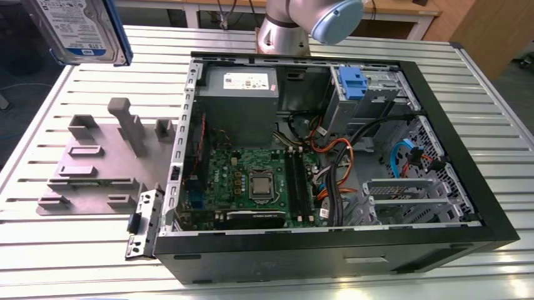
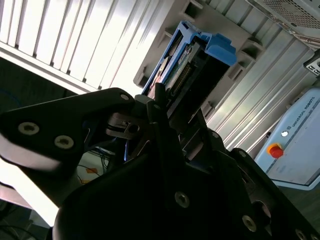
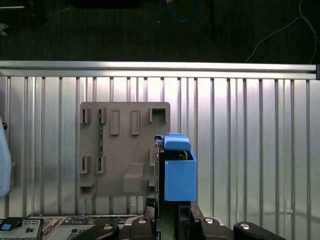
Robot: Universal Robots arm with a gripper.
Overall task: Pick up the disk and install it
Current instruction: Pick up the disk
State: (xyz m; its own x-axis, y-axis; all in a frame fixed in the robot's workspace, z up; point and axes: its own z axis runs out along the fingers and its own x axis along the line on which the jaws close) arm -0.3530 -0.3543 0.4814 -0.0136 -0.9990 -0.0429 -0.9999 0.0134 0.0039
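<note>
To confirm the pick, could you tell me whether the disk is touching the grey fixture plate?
Apart. In the exterior view the disk hangs raised, with bare table slats showing between it and the grey fixture plate.

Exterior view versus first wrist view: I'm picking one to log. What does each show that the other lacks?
Exterior view adds the open case, its motherboard and the labelled face of the disk. First wrist view adds the gripper holding the disk edge-on, and dark floor past the table. Both show the disk, the grey plate and the slatted table.
</note>
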